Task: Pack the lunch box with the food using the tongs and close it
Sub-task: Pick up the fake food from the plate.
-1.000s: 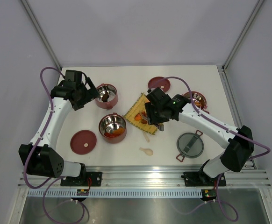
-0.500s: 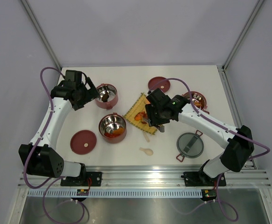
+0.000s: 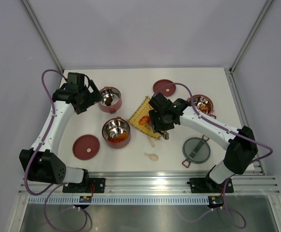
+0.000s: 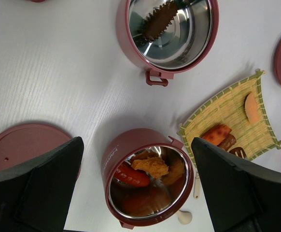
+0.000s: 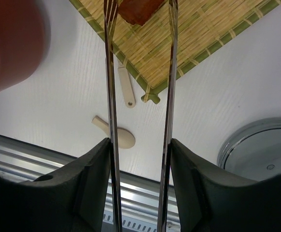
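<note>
My right gripper (image 5: 140, 154) is part open on the silver tongs (image 5: 110, 96), their two arms spread between its fingers (image 5: 90, 183). The tong tips straddle a red-brown food piece (image 5: 138, 9) on the yellow mat (image 5: 193, 38). In the top view that gripper (image 3: 158, 122) hovers over the mat (image 3: 141, 115). My left gripper (image 4: 135, 144) is open and empty, high above a lunch box tier (image 4: 131, 145) that holds a sausage (image 4: 131, 176) and an orange piece (image 4: 151, 166). Another tier (image 4: 131, 43) holds a brown piece (image 4: 157, 21). More food (image 4: 217, 133) lies on the mat (image 4: 227, 104).
A third tier (image 3: 202, 103) stands at the right. Red disc lids lie at the front left (image 3: 86, 146) and the back (image 3: 164, 87). The grey top lid (image 3: 196, 150) is at the front right. A cream spoon (image 3: 151, 156) lies near the front edge.
The right arm's wrist has moved slightly lower over the mat, with the tongs still in its grip. The left arm has not moved.
</note>
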Controlling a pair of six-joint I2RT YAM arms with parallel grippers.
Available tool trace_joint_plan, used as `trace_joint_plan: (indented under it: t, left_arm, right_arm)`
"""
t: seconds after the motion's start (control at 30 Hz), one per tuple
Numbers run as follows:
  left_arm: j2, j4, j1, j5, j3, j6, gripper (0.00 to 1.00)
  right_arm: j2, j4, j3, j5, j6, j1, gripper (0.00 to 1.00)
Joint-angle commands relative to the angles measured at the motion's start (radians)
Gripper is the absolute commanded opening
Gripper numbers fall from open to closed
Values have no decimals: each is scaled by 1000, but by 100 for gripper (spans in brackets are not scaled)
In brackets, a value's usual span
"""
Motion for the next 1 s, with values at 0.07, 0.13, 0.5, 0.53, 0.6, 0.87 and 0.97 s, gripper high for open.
trace_joint_plan:
  t: [0.07,0.13,0.5,0.53,0.6,0.87,0.97]
  left_arm:
    - [-6,30,5,1,8,16,99]
    - [-6,28,5,1,8,16,99]
    - [2,31,5,5,6,19,99]
    - [2,33,5,5,6,19,99]
    - [2,33,5,5,6,21,99]
    - [-1,33,3,1,-5,21,99]
    - [0,36,5,4,-5,21,99]
  right_arm:
    - [17,-1,15,-11,-13,-2,57]
    - [20,1,18,-8,-13,-2,56]
    - [-6,-10,22,20,-24,-2,45]
    - [-8,-10,22,21,-24,-2,45]
    - [-12,-7,22,20,-27,-2,45]
    - [-18,-4,25,18,-22,-2,51]
    - [-20,-2,25,15,-24,-2,52]
